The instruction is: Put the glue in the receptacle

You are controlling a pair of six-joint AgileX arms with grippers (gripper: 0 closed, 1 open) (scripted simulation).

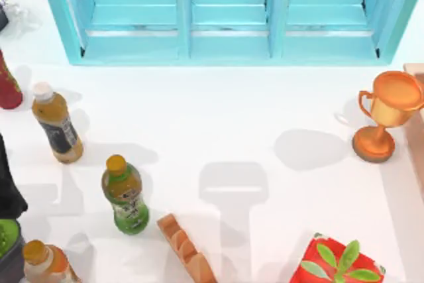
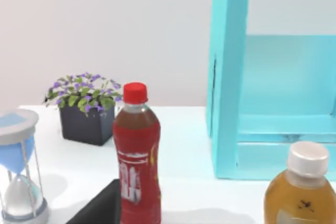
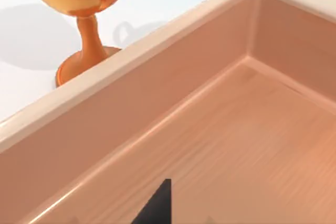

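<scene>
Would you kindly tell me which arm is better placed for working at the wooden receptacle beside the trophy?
Right. The right tool hangs over the wooden receptacle, beside the trophy at the table's right edge. The left arm sits at the far left among the drink bottles.

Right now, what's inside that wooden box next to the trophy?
The wooden box shows bare wood floor and walls, with the dark tip of the right tool hanging over it. No glue lies in the visible part; the rest is out of frame.

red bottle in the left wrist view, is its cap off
No, the red bottle stands upright with its red cap on, in front of the potted plant.
</scene>
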